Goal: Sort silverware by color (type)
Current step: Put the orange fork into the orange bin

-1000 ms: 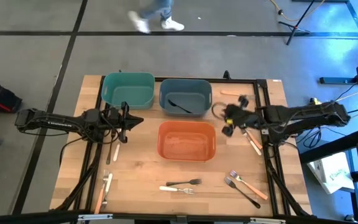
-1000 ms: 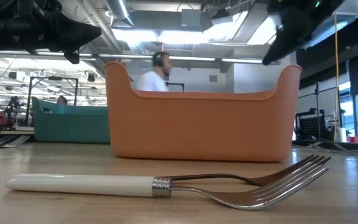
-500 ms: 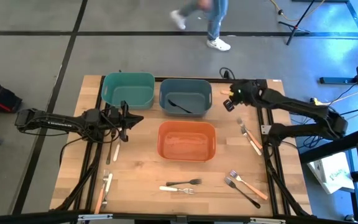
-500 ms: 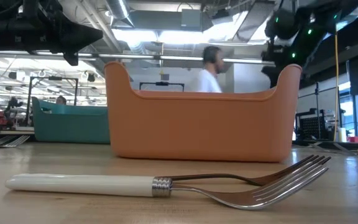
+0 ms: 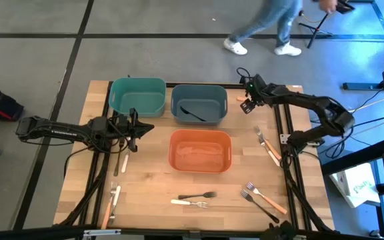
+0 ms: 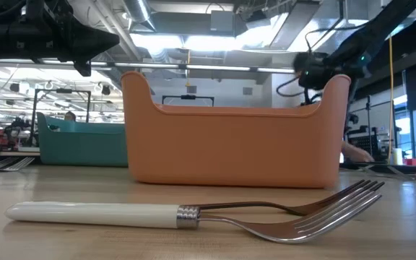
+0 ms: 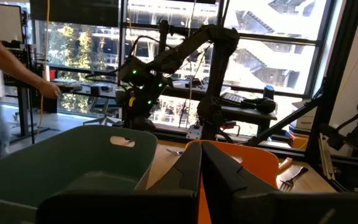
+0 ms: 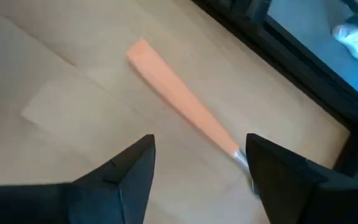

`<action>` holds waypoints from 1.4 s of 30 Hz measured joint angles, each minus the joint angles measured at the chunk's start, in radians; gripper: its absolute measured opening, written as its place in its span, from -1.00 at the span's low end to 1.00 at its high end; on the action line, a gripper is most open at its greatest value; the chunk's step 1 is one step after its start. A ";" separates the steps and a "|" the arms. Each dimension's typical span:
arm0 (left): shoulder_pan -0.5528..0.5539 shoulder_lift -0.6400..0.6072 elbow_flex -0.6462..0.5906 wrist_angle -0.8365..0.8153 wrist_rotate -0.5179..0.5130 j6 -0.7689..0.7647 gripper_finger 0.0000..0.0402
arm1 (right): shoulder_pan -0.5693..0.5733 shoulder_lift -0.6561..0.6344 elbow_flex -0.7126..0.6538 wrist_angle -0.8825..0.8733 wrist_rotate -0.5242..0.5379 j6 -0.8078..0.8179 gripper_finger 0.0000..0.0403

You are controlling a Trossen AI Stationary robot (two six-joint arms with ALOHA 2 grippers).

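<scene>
An orange-handled utensil point(image 8: 179, 102) lies flat on the wood near the table's far right corner. My right gripper point(image 8: 201, 168) hovers over it, open, one finger on either side of the handle and touching nothing; the high view shows this gripper point(image 5: 251, 101) right of the blue-grey bin. My left gripper point(image 7: 201, 177) is shut and empty, hanging beside the teal bin point(image 5: 137, 97). A black utensil point(image 5: 192, 112) lies in the blue-grey bin point(image 5: 199, 101). More silverware lies loose on the table: a white-handled fork point(image 5: 189, 203), a black fork point(image 5: 199, 195) and an orange-handled fork point(image 5: 267, 196).
The orange bin point(image 5: 201, 151) stands mid-table. Two forks point(image 5: 269, 148) lie near the right frame rail, and others lie at the left point(image 5: 115, 197). A black frame rail point(image 8: 272, 56) runs just beyond the orange handle. A person walks past the table's far side.
My right gripper has swung from beside the orange bin's far right corner toward the table's far edge and sunk toward the orange-handled utensil. The person behind the table has walked to the right.
</scene>
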 joint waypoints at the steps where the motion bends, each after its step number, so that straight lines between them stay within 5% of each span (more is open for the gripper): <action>1: 0.000 0.000 0.000 0.000 0.000 -0.004 -0.97 | -0.007 0.018 0.000 0.014 0.000 -0.020 0.18; 19: 0.000 0.000 0.000 0.000 0.000 -0.017 -0.97 | -0.052 0.144 0.004 0.167 -0.065 -0.150 -0.16; 42: 0.000 0.000 0.000 0.000 -0.007 -0.015 -0.97 | -0.059 0.221 0.004 0.251 -0.120 -0.165 -0.19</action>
